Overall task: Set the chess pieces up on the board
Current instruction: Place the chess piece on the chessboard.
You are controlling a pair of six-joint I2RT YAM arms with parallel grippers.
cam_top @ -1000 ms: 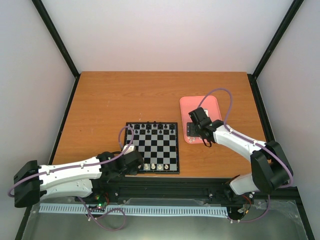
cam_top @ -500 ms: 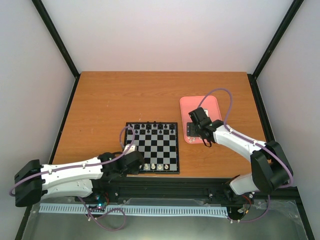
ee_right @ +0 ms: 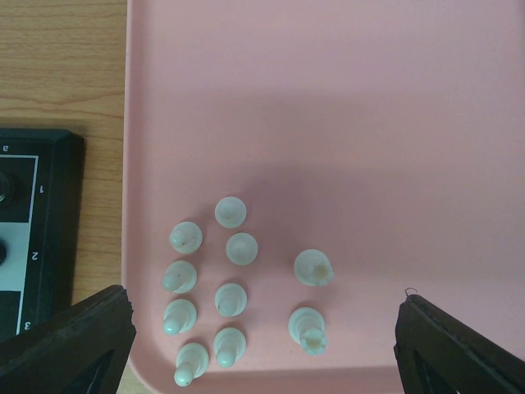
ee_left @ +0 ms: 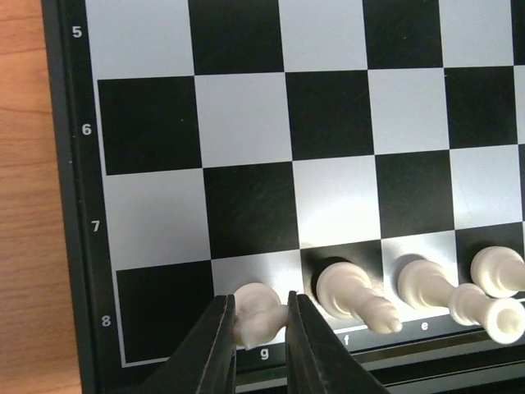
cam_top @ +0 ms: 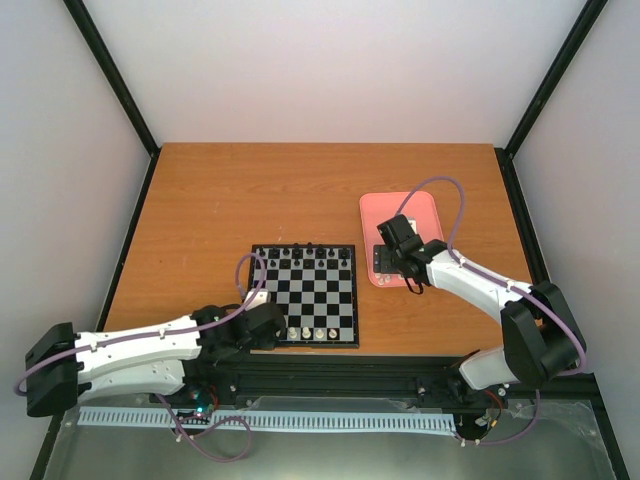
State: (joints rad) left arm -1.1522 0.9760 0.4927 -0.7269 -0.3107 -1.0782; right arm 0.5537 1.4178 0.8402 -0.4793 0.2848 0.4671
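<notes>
Left jaws clamped on a white piece [ee_left: 256, 316] standing on the g8 square, one in from the left corner of the near rank on the board [ee_left: 246, 115], a finger [ee_left: 215, 345] against either side of it. Next squares along that rank, f, e and d, each carry one white piece [ee_left: 353, 295], apart from the held one and from each other. Rest of the board visible from the left wrist is bare checks. Top view: left arm [cam_top: 140, 350] lies low along the near edge of the surface [cam_top: 250, 190], reaching the board's near-left corner; black pieces [cam_top: 300, 248] line the far rank. Right jaws wide apart, holding nothing, hanging over the near-left part of the pink tray [ee_right: 328, 98]. Between the right fingers [ee_right: 82, 332] sit ten loose white pieces [ee_right: 230, 299], clustered towards the tray's near-left corner, two of them a bit off to the right of the cluster. The tray sits on the surface just right of the board, not touching it. Right arm [cam_top: 480, 285] reaches in from the near right.
</notes>
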